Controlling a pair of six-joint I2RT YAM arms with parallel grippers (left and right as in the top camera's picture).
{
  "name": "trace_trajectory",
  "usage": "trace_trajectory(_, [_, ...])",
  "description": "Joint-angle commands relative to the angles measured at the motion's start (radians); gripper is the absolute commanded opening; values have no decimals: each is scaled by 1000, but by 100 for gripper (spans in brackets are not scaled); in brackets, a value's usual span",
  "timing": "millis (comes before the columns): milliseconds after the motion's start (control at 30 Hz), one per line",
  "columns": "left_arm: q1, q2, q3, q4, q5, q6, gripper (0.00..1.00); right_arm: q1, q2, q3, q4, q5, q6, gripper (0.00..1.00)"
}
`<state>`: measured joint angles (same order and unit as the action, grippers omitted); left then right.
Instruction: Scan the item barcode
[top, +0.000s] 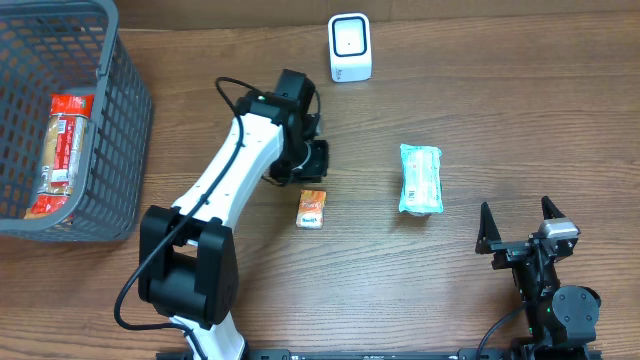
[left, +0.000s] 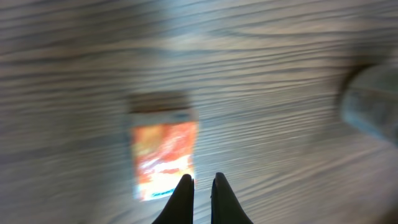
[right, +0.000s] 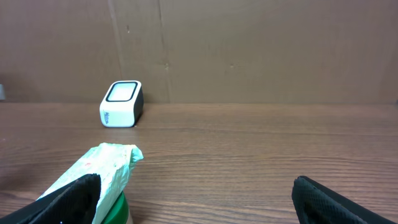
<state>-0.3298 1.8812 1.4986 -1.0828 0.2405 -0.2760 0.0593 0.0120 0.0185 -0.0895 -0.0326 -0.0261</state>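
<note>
My left pincer (left: 202, 182) is together on nothing just beside the orange packet (left: 163, 158), still on the move; my right pincer (top: 516, 207) waits spread apart.

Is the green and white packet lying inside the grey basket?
No, the green and white packet lies on the table, outside the grey basket.

Nothing legible — markings on the orange packet (top: 311, 209) and scanner (top: 350, 47) are too small.
</note>
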Motion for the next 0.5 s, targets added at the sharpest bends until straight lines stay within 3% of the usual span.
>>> trace_trajectory(0, [-55, -5, 31, 41, 66, -95, 4, -4, -9, -10, 7, 12, -1, 100])
trace_trajectory(100, [-108, -5, 44, 95, 63, -142, 19, -4, -9, -10, 7, 12, -1, 100])
trace_trajectory(167, [-151, -5, 44, 151, 66, -151, 36, -4, -9, -10, 7, 12, -1, 100])
trace_trajectory(233, [-184, -5, 44, 199, 65, -149, 82, -4, -9, -10, 7, 12, -1, 100])
trace_trajectory(267, [-198, -5, 44, 221, 64, -146, 100, -4, -9, -10, 7, 12, -1, 100])
trace_trajectory(467, [-222, -5, 44, 303, 110, -167, 97, -4, -9, -10, 7, 12, -1, 100])
